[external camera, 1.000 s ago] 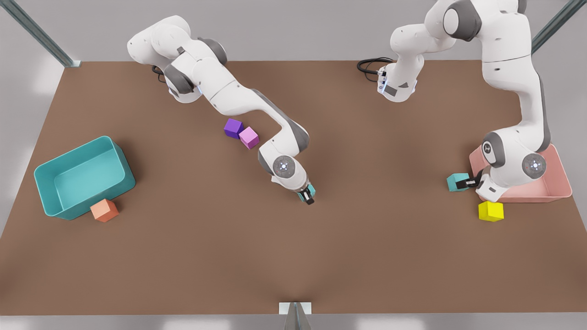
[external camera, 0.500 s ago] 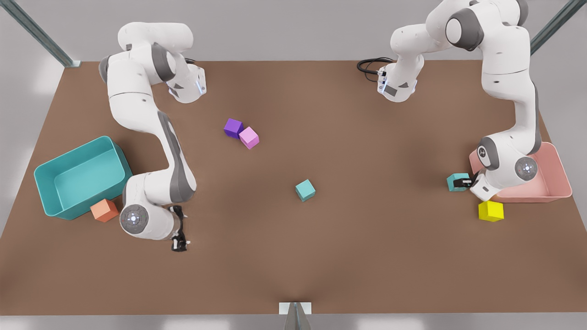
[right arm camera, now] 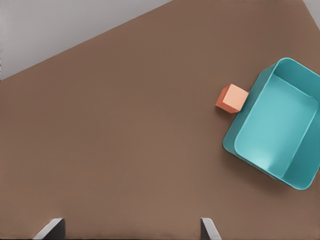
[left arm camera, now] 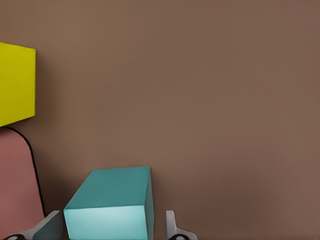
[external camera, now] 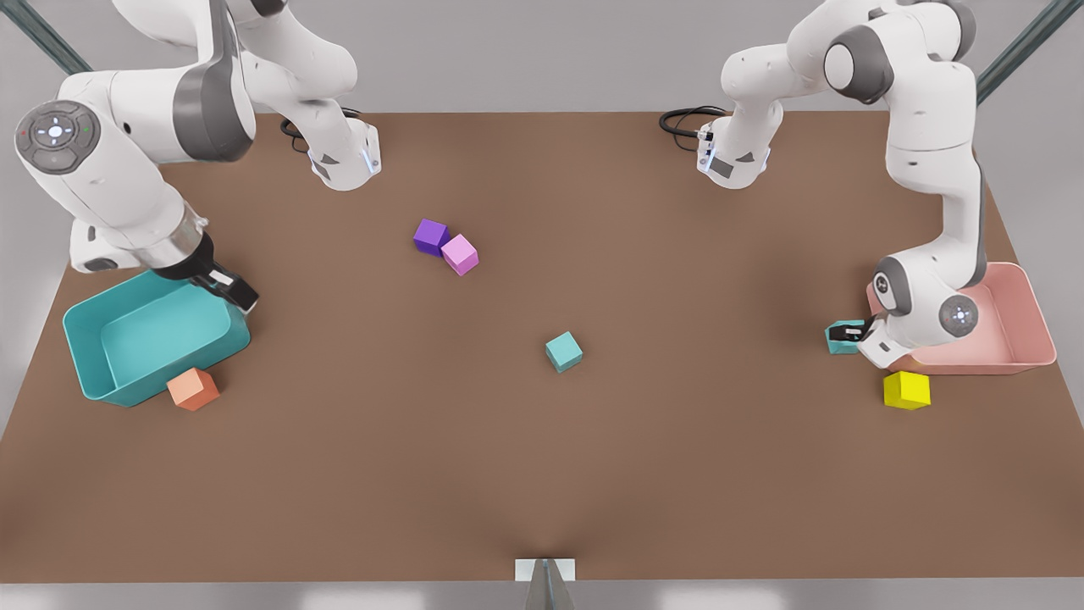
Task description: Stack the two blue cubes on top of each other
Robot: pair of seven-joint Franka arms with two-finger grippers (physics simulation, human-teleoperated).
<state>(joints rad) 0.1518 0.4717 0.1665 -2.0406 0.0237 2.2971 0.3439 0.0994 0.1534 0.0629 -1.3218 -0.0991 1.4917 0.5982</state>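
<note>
One blue cube (external camera: 563,351) rests alone near the middle of the brown table. The other blue cube (external camera: 837,339) sits by the pink tray on the front view's right. My left gripper (external camera: 847,333) is low over it. In the left wrist view this cube (left arm camera: 112,205) lies between the left gripper (left arm camera: 110,226) fingers, with a small gap on each side, so the gripper is open. My right gripper (external camera: 235,291) hangs high over the teal bin's edge on the front view's left, open and holding nothing; its fingertips (right arm camera: 55,227) stand wide apart.
A teal bin (external camera: 102,373) with an orange cube (external camera: 193,389) against it lies at the front view's left. A pink tray (external camera: 982,366) and a yellow cube (external camera: 906,390) flank the left gripper. A purple cube (external camera: 430,236) and a pink cube (external camera: 460,254) touch at mid-table.
The right gripper let go of the middle blue cube, swung to the front view's left and rose above the bin. The left gripper settled a little lower around its cube.
</note>
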